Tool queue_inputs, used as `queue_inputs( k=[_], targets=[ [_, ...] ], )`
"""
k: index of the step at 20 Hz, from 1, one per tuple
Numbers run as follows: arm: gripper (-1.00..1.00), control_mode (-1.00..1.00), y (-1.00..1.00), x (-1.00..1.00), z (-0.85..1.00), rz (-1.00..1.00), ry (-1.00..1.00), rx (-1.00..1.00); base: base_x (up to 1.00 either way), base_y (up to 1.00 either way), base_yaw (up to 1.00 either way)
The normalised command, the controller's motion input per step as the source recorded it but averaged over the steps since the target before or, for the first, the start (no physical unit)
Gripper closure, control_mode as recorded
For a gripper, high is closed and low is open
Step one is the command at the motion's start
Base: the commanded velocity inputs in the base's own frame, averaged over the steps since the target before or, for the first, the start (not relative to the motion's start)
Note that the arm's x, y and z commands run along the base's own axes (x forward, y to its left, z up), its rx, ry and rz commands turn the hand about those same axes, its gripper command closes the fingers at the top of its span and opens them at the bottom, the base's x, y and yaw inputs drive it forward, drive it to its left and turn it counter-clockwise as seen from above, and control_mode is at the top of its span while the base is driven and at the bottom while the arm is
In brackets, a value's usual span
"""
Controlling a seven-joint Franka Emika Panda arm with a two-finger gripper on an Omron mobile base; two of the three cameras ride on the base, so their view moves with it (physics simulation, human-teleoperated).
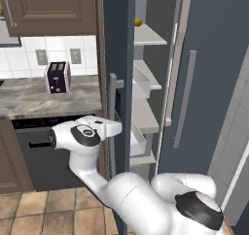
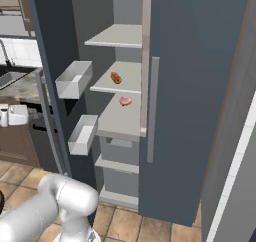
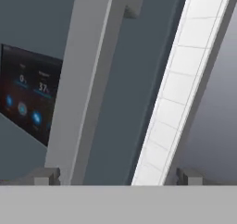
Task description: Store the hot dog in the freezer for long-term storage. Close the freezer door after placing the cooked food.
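Note:
The hot dog point(image 2: 116, 77) lies on a middle shelf inside the freezer point(image 2: 127, 6). The freezer door point(image 1: 118, 44) stands open, seen edge-on in the left base view, and white bins point(image 2: 75, 79) line its inner face. My gripper point(image 3: 118, 177) is open at the door's outer face, close to it. The grey bar handle point(image 3: 88, 79) runs up between the fingertips, nearer the left fingertip point(image 3: 46, 176). The dark control panel point(image 3: 28, 98) glows left of the bar. In the left base view my hand point(image 1: 111, 128) sits beside the handle point(image 1: 113, 108).
A flat pink meat piece point(image 2: 125, 101) lies one shelf below the hot dog, and a small yellow fruit point(image 1: 138, 22) sits on an upper shelf. The plain slate-blue panel point(image 1: 214, 74) stays shut on the right. A toaster point(image 1: 57, 77) stands on the counter above a dishwasher point(image 1: 44, 156).

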Motion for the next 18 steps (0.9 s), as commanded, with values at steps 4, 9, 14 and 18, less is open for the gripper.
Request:
queue_inputs(
  k=[4,9,14,18],
  targets=[
    [-1.0,-1.0,0.03,0.45,-0.01,-0.16,0.1,0.0,0.0,0.0,0.0],
    [-1.0,-1.0,0.0,0.41,0.0,-0.11,0.1,0.0,0.0,0.0,0.0],
    [-1.0,-1.0,0.0,0.37,0.0,-0.09,0.06,0.0,0.0,0.0,0.0],
    [-1.0,-1.0,0.0,0.33,0.0,-0.06,0.02,0.0,0.0,0.0,0.0]
  ],
)
